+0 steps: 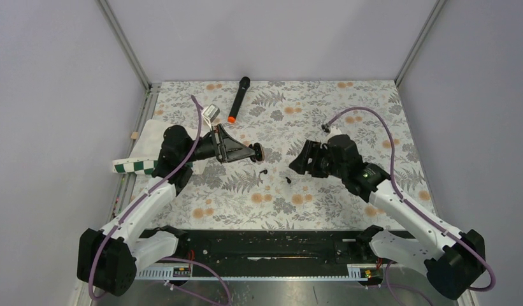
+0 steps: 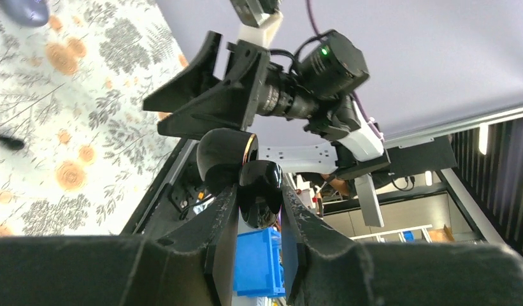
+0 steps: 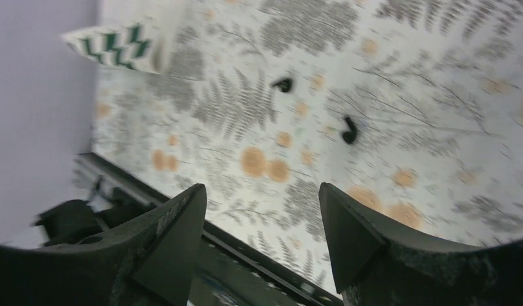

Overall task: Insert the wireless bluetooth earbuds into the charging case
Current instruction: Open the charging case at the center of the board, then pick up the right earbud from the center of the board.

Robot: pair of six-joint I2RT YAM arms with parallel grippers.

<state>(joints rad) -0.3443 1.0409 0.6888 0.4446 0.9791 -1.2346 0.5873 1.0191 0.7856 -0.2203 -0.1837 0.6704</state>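
Observation:
My left gripper (image 2: 259,189) is shut on the charging case (image 2: 260,199), a glossy black pebble held above the table with its lid (image 2: 222,153) hinged open. From above, that gripper (image 1: 253,152) points right at mid-table. Two tiny black wireless bluetooth earbuds lie loose on the floral cloth: one (image 1: 264,172) below the case, the other (image 1: 289,180) a little to its right. They also show in the right wrist view, one earbud (image 3: 283,83) beyond the other earbud (image 3: 350,131). My right gripper (image 3: 262,188) is open and empty, hovering (image 1: 301,162) just right of the earbuds and facing the case.
A black microphone with an orange end (image 1: 238,99) lies at the back. The small silver object (image 1: 211,113) near it is my left wrist camera. A white cloth (image 1: 147,137) and a green-checkered strip (image 1: 134,167) lie at the left edge. A black rail (image 1: 265,245) runs along the near edge.

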